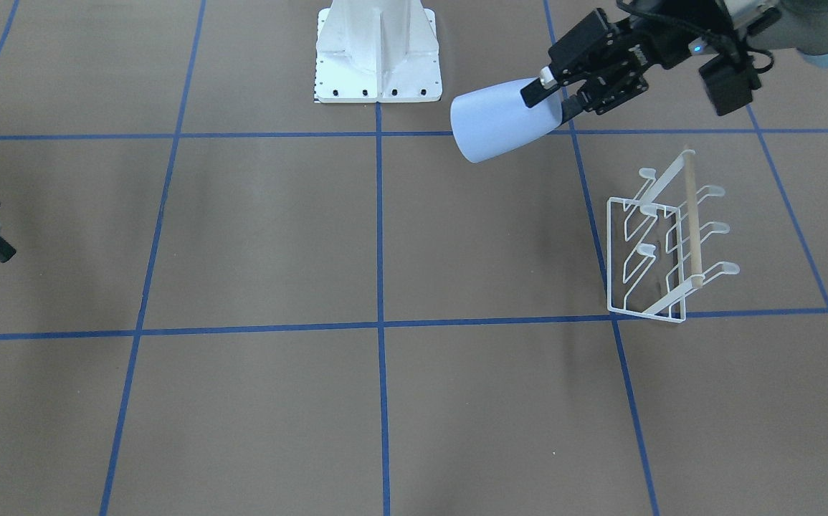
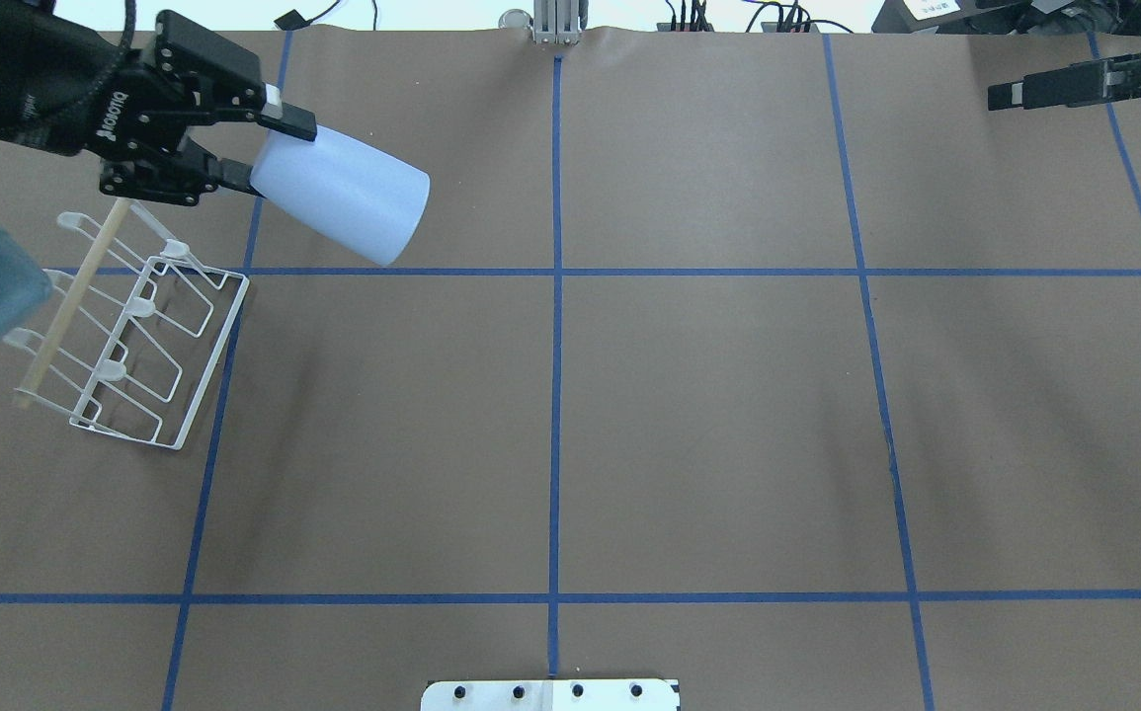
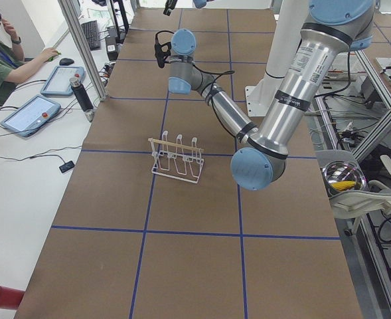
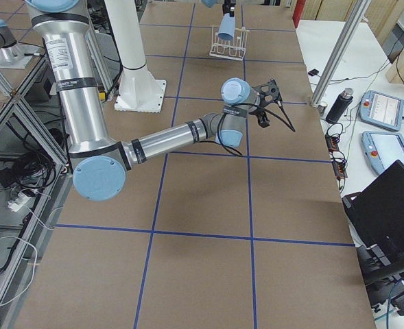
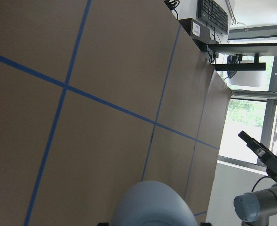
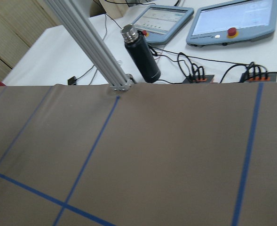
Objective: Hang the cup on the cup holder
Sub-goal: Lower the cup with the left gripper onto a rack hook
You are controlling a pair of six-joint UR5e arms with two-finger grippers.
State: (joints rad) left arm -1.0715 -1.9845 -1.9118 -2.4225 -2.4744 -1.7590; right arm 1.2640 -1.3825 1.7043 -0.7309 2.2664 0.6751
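My left gripper (image 1: 551, 89) is shut on the narrow base end of the light blue cup (image 1: 501, 120). It holds the cup in the air, lying nearly sideways with its wide mouth pointing away from the gripper. The overhead view shows the left gripper (image 2: 269, 143) and cup (image 2: 345, 196) just beyond the far end of the white wire cup holder (image 2: 130, 341). The cup holder (image 1: 664, 244) stands on the table with its wooden rod on top, and its prongs are bare. My right gripper (image 2: 1013, 95) is open and empty at the far right, away from both.
The robot's white base plate (image 1: 378, 68) sits at mid-table on the robot's side. Blue tape lines (image 2: 555, 272) cross the brown table cover. A dark bottle (image 6: 140, 54) and tablets lie beyond the table's far edge, where an operator (image 3: 2, 60) sits.
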